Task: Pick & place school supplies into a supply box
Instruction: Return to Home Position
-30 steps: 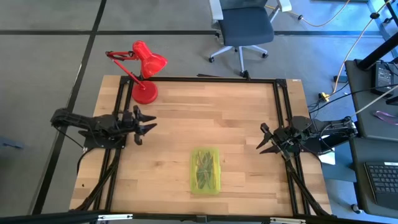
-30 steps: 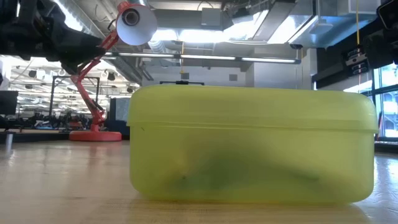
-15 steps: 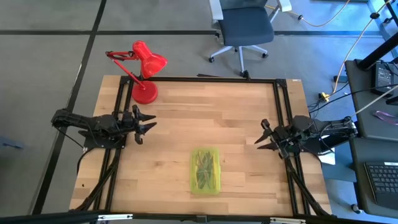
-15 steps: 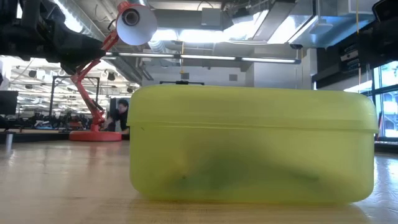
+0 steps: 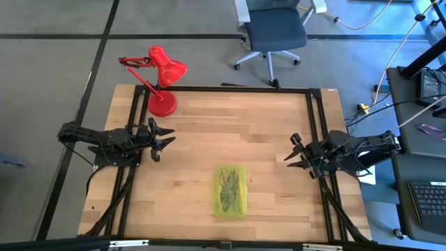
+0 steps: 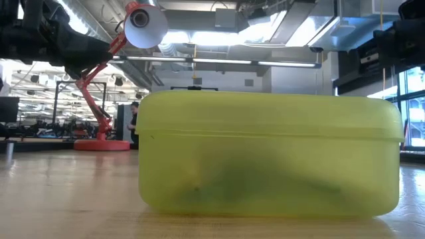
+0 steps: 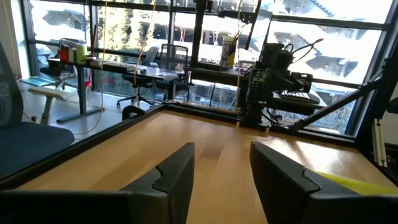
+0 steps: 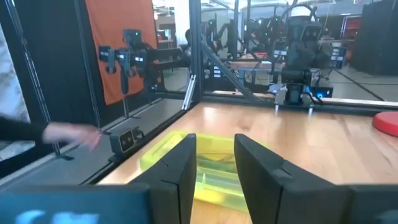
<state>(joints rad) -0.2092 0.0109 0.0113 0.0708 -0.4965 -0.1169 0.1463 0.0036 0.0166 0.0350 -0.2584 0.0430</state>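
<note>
The supply box [image 5: 231, 190] is a translucent yellow-green case. It lies shut and flat on the table near the middle of the near edge, and it fills the low view [image 6: 269, 156]. Dark thin school supplies [image 5: 229, 185] show dimly through its lid. My left gripper [image 5: 169, 138] hovers open over the table's left part, pointing right, with the box [image 7: 354, 182] off to one side of it. My right gripper [image 5: 289, 152] hovers open at the right side, pointing left, with the box [image 8: 186, 168] ahead of its fingers [image 8: 214, 155]. Neither touches anything.
A red desk lamp [image 5: 162, 77] stands at the far left corner, its head raised [image 6: 143, 23]. Black frame rails run along the table's left, right and far edges [image 5: 230, 89]. A person's blurred hand [image 8: 68, 134] shows beyond the table in the right wrist view.
My right gripper has edged a little toward the table's far edge, staying open. The box and my left gripper have kept still.
</note>
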